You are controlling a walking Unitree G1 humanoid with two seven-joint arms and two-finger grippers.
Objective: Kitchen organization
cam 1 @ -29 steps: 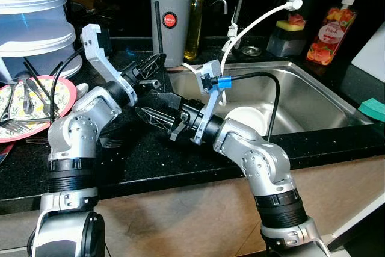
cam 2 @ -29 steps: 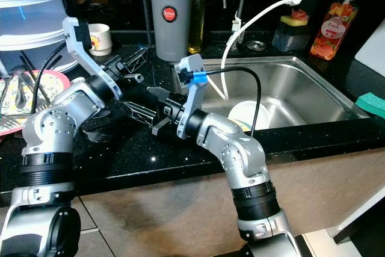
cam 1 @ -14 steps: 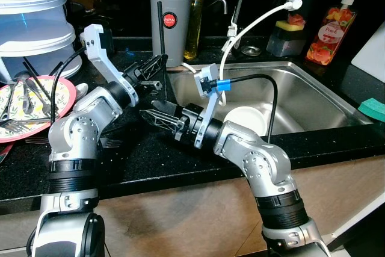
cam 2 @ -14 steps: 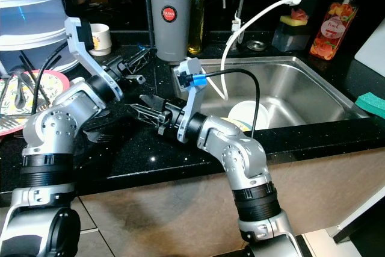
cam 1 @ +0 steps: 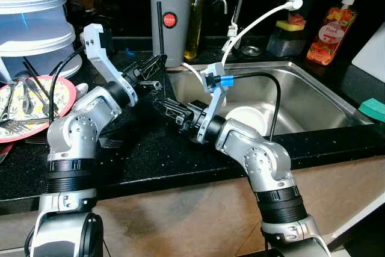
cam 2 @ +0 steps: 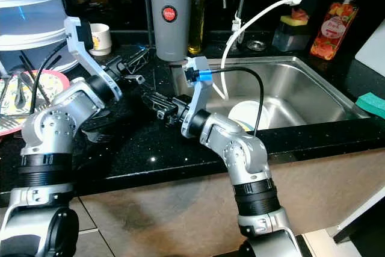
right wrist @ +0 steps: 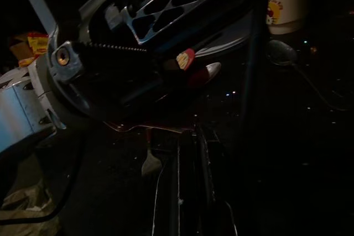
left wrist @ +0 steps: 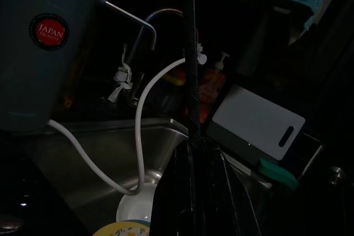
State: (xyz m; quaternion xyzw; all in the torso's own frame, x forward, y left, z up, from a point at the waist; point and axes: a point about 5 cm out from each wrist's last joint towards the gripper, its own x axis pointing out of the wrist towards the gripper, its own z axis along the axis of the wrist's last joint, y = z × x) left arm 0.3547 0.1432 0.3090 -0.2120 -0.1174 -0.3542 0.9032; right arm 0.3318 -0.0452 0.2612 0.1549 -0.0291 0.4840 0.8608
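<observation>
1. Two grippers are meeting at the centre of the left eye view, over the black worktop just left of the sink.
2. The left gripper is clamping a thin black rod between closed fingers. The left wrist view is showing the rod rising straight out from between them.
3. The rod is standing nearly upright. Its long axis is running up the frame across the face of the grey canister, and its lower part is hanging below the left jaws.
4. The right gripper is pointing toward the left of the frame, just below the left one, with its fingers drawn together. Whether they are pinching anything I cannot tell.
5. The rod is therefore reaching down to the right fingertips, crosswise to them. The left arm is the nearer one, since it is already holding the rod.
6. Any handover is looking to need the right jaws closed on the rod's lower part.
7. A plate of cutlery is sitting at the left edge of the frame, and a white bowl is lying in the sink, right of centre.
</observation>
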